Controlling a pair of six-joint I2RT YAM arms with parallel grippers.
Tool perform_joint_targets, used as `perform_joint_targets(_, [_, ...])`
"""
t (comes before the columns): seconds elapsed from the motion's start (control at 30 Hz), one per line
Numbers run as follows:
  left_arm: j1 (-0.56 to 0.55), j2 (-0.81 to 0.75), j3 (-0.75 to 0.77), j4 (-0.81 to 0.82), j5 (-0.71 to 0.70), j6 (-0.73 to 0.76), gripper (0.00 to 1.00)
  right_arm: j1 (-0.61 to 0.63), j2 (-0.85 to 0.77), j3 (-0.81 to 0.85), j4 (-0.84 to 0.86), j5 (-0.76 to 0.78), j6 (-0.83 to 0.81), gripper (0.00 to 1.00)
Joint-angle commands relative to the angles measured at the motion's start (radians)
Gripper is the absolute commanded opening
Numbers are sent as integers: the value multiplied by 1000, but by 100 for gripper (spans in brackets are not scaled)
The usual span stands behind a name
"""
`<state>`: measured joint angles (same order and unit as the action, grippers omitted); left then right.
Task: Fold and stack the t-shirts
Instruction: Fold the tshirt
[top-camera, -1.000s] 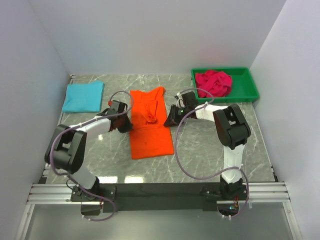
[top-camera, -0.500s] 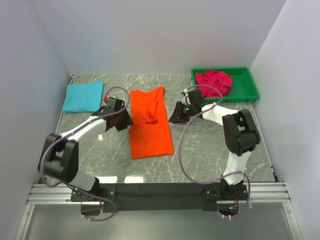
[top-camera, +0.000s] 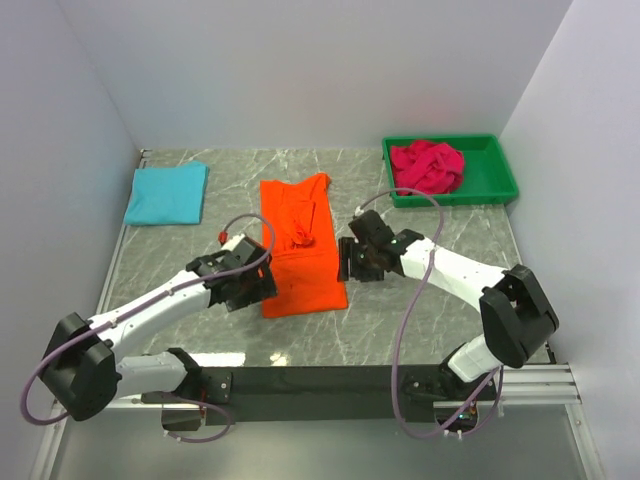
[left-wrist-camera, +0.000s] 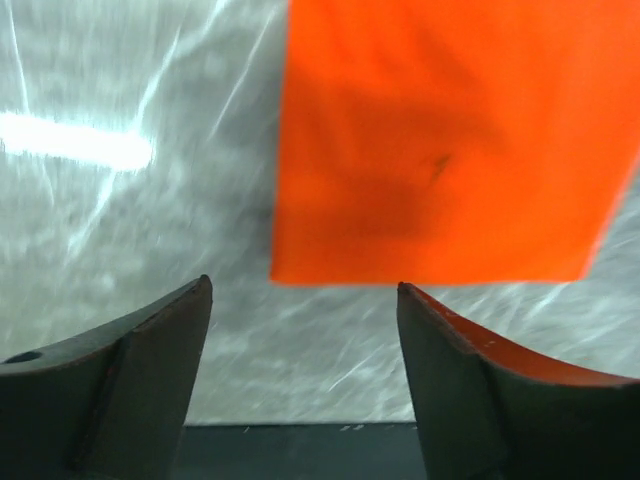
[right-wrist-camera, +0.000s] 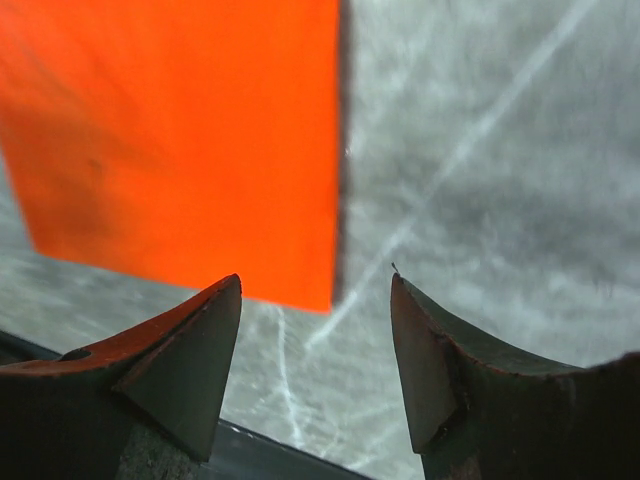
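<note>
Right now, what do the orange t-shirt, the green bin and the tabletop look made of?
Orange t-shirt: soft matte cloth, likely cotton knit; it lies flat with creased folds.
Green bin: rigid, slightly glossy, probably plastic; straight moulded rim.
Tabletop: grey, white-veined, polished; reflects light, marble or a marble-look laminate.

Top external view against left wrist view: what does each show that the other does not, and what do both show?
Only top external: the folded turquoise t-shirt, the crimson t-shirt in the green bin, the right end effector. Only left wrist: how wide the left end effector stands open. Both: the orange t-shirt on the marble table.
</note>
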<state>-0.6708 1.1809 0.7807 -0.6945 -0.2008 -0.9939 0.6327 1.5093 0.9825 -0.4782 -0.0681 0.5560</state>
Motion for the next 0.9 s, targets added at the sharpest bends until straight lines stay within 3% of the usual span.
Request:
perform_joint_targets(0.0, [-41,-1,-23,-40,-40,-77,77,47,-52,-36,-68,119,64,68])
perform_joint_targets(0.13, [-58,45,-29,15,-37,-83,65,74,-37,-39,-69,108,84,65])
perform_joint_targets(0.3, [-64,137,-18,32,-37,-84,58,88,-11,-21,-76,110,91,64])
perform_joint_targets(0.87, [-95,304,-4,47,-15,-95,48,131,63,24,-97,119,163,62])
